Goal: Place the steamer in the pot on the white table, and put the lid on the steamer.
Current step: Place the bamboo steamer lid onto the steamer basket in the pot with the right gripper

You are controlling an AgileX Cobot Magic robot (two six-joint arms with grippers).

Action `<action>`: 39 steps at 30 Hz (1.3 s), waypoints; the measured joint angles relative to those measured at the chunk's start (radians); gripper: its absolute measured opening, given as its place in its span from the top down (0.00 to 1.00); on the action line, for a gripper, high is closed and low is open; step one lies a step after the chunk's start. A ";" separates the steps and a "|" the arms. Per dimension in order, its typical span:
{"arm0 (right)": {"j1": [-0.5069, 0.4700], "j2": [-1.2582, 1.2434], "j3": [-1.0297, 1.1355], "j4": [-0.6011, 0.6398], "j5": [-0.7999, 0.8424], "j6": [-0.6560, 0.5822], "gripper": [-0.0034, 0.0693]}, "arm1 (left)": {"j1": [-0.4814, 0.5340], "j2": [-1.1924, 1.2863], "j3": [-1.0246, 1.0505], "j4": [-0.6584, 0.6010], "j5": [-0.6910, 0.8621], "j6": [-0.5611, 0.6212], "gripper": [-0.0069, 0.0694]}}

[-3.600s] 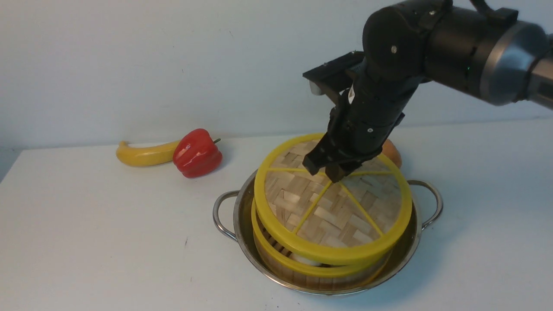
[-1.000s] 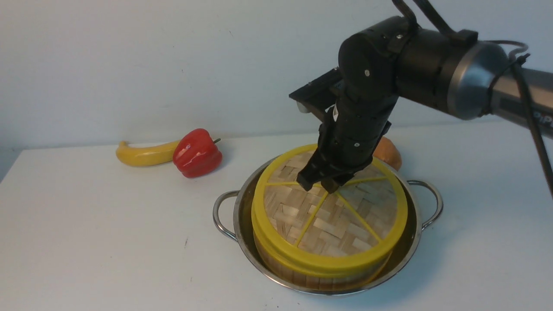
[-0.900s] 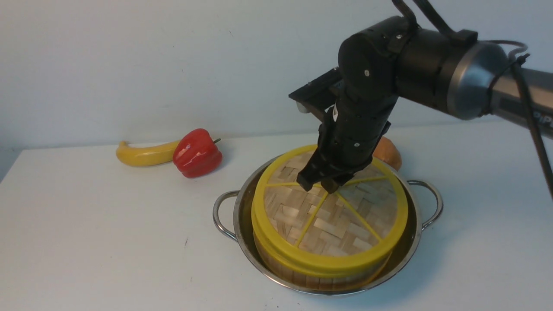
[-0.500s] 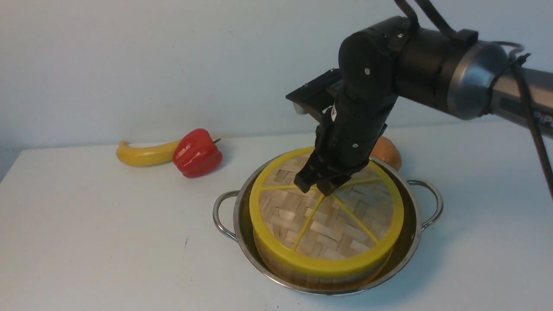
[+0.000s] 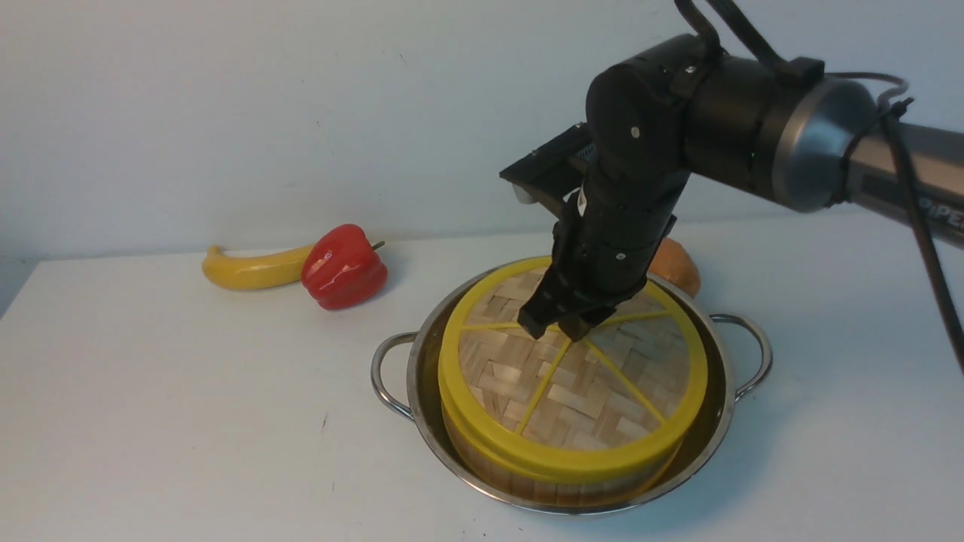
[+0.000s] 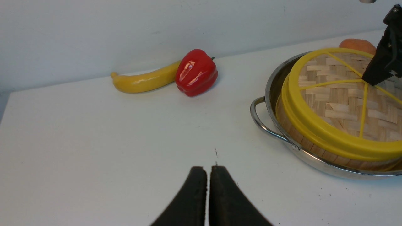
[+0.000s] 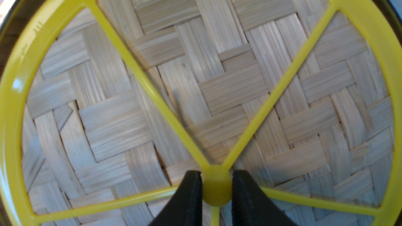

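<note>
**Right gripper (image 7: 216,179) is clamping the lid's yellow hub (image 7: 216,194) over the pot**

The jaws are squeezing the hub from both sides, the claw pointing almost straight down onto the middle of the lid (image 5: 580,391), so letting go likely calls for a plain upward retreat. The round lid is lying on the steamer (image 5: 520,482), which is sitting inside the pot (image 5: 721,421) on the white table (image 5: 188,421); a sliver of second yellow rim at the left is hinting at a slight offset. The left gripper (image 6: 207,194), pressed closed and empty, is idling well apart.

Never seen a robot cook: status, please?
Right gripper shut on lid, at hub; left gripper shut, idle. Lid sits on steamer, in pot. Nothing blocking.
</note>
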 joint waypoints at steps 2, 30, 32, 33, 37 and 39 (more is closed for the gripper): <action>0.000 0.000 0.000 0.000 0.000 -0.003 0.77 | 0.000 0.000 0.000 0.000 0.000 0.000 0.90; 0.000 0.000 0.000 0.015 -0.001 -0.041 0.77 | 0.000 0.000 0.000 0.000 0.000 0.000 0.90; 0.000 0.000 0.000 0.016 -0.001 -0.045 0.77 | 0.000 0.000 0.000 0.000 0.000 0.000 0.90; 0.000 0.000 0.000 0.017 -0.001 -0.046 0.77 | 0.000 0.000 0.000 0.000 0.000 0.000 0.90; 0.000 0.000 0.000 0.024 -0.002 -0.057 0.77 | 0.000 0.000 0.000 0.000 0.000 0.000 0.90; 0.000 0.000 0.000 0.027 -0.003 -0.063 0.77 | 0.000 0.000 0.000 0.000 0.000 0.000 0.90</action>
